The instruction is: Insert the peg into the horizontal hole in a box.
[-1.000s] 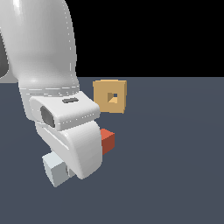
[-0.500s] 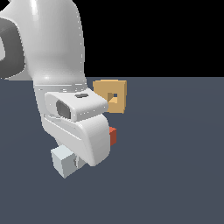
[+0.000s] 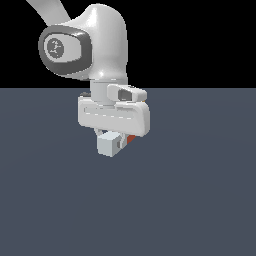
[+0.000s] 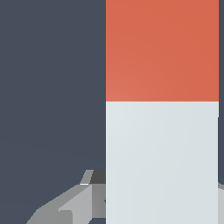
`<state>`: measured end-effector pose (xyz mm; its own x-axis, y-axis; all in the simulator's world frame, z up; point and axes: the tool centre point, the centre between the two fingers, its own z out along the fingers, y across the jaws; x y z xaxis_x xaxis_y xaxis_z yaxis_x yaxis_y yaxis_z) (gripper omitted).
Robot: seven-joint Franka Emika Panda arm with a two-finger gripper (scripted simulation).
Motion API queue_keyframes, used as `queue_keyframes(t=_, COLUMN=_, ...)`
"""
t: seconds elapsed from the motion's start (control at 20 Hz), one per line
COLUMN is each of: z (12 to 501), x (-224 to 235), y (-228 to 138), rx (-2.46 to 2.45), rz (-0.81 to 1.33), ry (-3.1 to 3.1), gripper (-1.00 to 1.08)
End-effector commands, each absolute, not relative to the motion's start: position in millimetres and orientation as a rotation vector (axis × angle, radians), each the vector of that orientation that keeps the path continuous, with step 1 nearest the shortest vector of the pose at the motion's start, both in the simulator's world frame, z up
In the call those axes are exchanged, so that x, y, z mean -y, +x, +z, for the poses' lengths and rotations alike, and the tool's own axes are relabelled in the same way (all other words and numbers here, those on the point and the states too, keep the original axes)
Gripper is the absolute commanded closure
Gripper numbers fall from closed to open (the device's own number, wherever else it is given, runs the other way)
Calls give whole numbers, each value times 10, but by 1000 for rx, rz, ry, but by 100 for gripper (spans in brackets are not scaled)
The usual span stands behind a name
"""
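- The gripper (image 3: 116, 142) is clamping the peg (image 3: 110, 144) and holding it just under the white hand.
- Peg is pointing away from the exterior view — pale end facing near, red tip peeking out behind.
- Wrist view is filling with the peg (image 4: 162, 109), red part beyond the pale part, over the dark floor (image 3: 190, 200).

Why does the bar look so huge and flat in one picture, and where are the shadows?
In the wrist view the peg fills much of the frame because the camera sits right above it; its colours are flat, edges sharp, no glare. In the exterior view the peg looks small under the tool, and no cast shadow shows on the floor.
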<state>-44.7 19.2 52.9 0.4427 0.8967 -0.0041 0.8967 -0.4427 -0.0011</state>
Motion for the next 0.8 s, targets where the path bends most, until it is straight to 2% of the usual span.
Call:
queue_keyframes(t=0.0, z=634, x=-585, y=-341, rx=-1763, rz=-2, ry=2596, gripper=108)
queue_keyframes(t=0.35, z=792, x=-1322, y=-251, rx=-1954, rz=0, ry=2458, gripper=108)
queue_keyframes(t=0.75, z=823, x=-1478, y=-249, rx=-1994, rz=0, ry=2427, gripper=108)
